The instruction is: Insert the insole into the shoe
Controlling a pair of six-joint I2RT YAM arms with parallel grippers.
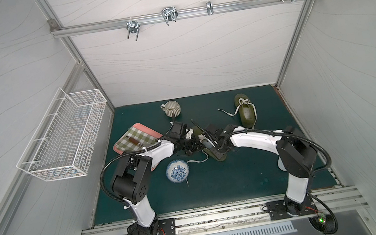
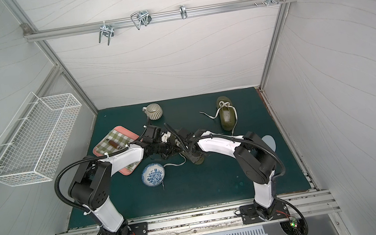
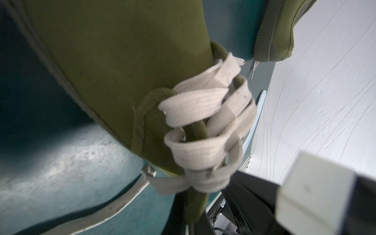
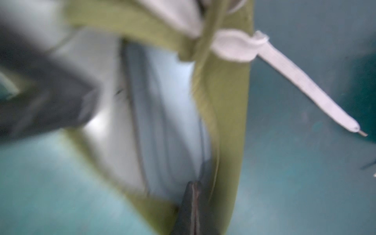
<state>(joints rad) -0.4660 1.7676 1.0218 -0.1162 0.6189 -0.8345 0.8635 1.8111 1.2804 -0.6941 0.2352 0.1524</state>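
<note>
Beneath the right end effector [image 4: 193,186], insole [image 4: 162,122] lies in the shoe [image 4: 230,101].

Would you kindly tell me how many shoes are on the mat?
2. One olive shoe lies at the far right of the mat; the second shoe sits mid-mat between the left arm and right arm, which partly cover it and might hide more.

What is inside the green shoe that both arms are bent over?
A pale grey-blue insole shows inside the green shoe in the right wrist view. Its toe end is hidden beneath the white laces and fabric; in both top views the arms cover the opening.
</note>
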